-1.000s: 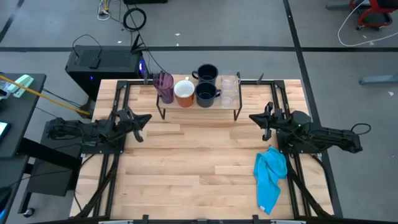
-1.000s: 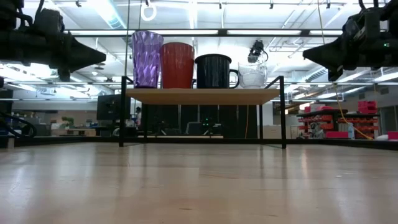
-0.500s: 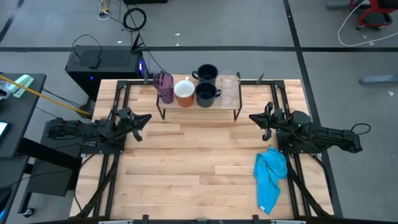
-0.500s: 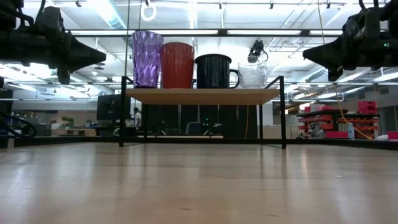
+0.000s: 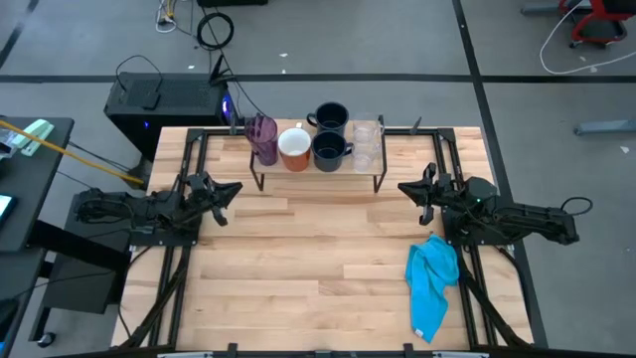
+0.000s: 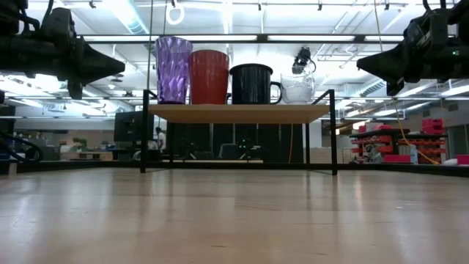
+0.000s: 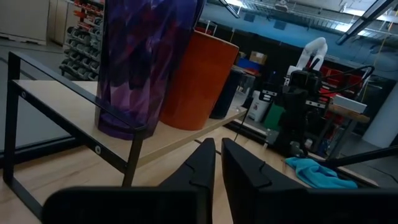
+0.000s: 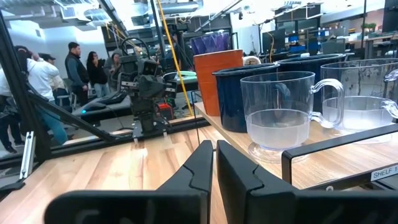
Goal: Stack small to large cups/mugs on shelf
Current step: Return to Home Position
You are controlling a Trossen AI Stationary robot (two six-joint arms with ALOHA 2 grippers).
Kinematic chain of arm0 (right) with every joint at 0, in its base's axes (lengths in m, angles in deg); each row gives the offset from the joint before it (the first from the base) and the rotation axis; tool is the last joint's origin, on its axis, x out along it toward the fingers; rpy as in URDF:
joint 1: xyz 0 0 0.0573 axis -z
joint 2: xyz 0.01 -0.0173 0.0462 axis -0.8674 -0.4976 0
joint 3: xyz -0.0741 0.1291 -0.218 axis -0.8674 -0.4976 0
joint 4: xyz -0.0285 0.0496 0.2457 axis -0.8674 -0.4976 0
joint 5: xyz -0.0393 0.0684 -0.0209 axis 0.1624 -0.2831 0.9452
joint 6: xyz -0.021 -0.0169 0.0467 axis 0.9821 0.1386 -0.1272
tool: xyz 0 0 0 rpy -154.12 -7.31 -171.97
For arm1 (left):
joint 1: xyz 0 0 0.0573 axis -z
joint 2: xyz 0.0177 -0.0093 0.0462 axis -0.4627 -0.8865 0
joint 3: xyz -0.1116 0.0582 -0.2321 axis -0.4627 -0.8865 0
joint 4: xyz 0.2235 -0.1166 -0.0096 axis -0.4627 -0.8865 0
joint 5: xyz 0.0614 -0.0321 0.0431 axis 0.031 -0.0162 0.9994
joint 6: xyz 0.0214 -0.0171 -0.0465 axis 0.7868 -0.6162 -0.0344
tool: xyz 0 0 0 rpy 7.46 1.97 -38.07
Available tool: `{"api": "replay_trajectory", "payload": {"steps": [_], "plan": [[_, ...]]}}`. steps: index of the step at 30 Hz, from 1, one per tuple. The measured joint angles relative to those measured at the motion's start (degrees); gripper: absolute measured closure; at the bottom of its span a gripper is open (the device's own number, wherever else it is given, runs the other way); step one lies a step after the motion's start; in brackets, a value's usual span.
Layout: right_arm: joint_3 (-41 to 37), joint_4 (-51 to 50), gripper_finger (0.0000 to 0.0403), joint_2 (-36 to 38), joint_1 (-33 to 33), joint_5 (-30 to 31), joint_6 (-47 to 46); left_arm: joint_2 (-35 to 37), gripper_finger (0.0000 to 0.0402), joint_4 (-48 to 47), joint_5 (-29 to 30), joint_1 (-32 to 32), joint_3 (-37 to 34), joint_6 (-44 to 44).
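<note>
The shelf, a light wood plank on thin black legs, stands at the table's far middle. On it stand, bottoms down, a purple tumbler, an orange mug with a white inside, two black mugs and two clear cups. My left gripper hovers shut and level to the shelf's left, holding nothing. To the shelf's right my right gripper hovers the same way. In each wrist view the fingertips stand nearly together.
A crumpled blue cloth lies on the table near the right arm's base. Black frame rails run along both table sides. Bare wood spreads between the arms and toward the near edge. People stand in the room beyond the table.
My left gripper has rolled a little about its own pointing line while staying in place and shut. Nothing else has moved.
</note>
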Motion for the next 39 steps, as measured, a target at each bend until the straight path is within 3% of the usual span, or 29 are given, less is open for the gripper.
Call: {"api": "replay_trajectory", "payload": {"steps": [39], "plan": [[0.0,0.0,0.0373,0.0,0.0,0.0,0.0,0.0,0.0363,0.0,0.0,0.0,0.0,0.0]]}}
